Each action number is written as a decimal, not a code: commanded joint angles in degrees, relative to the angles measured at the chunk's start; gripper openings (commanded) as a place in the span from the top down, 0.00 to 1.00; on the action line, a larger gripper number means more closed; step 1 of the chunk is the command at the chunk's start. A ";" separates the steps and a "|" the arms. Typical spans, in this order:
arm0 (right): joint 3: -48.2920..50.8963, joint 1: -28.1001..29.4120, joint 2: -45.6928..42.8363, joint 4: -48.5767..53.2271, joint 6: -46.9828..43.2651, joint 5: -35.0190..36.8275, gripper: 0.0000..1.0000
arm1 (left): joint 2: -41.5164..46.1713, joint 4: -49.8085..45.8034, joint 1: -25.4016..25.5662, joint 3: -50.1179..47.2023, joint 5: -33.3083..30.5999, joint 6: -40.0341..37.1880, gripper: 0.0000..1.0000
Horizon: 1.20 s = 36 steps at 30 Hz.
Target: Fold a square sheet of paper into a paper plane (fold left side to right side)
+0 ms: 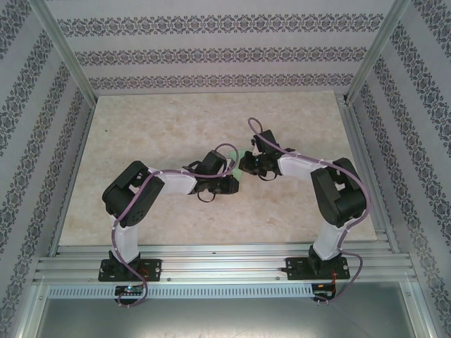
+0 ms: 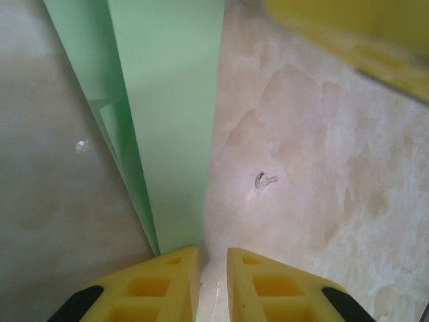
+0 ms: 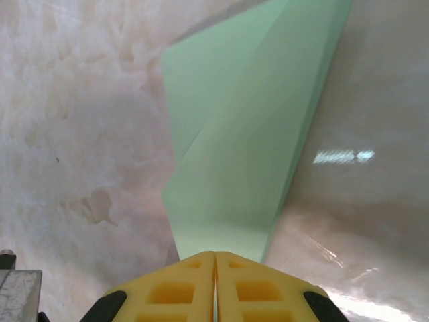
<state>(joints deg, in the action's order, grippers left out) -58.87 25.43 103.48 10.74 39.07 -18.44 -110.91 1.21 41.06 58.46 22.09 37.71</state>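
The square sheet of paper is folded into a slim, pale mint-green paper plane (image 3: pixel 248 147) with layered flaps. It sticks out ahead of my right gripper (image 3: pixel 215 258), whose yellow fingers are shut but empty above it. In the left wrist view the paper plane (image 2: pixel 171 100) runs as a long narrow strip down to the left finger of my left gripper (image 2: pixel 213 258). That gripper's jaws stand slightly apart with bare table between them. From above, both grippers meet at mid-table, and only a sliver of the paper plane (image 1: pixel 244 155) shows between them.
The marble-patterned table (image 1: pixel 176 120) is bounded by aluminium frame rails (image 1: pixel 70 176) at the left, right and near sides, with patterned walls behind. A yellow finger of the right gripper (image 2: pixel 362 40) crosses the upper right of the left wrist view.
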 commanded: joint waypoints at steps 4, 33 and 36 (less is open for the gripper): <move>-4.98 -0.10 6.32 -0.91 -1.47 1.83 0.91 | -4.93 -6.38 1.57 -2.11 -2.17 -1.46 0.80; -25.68 -9.35 20.54 10.84 -13.27 10.00 0.90 | -5.20 -7.89 1.57 -2.55 -1.35 -1.59 0.82; -27.40 -10.58 21.34 11.51 -13.47 10.17 0.90 | -5.01 -7.63 1.57 -2.77 -1.28 -1.53 0.82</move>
<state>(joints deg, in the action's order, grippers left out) -83.94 17.43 122.89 22.20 27.22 -13.37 -110.98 0.99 41.06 58.46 21.91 37.69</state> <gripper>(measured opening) 0.104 0.180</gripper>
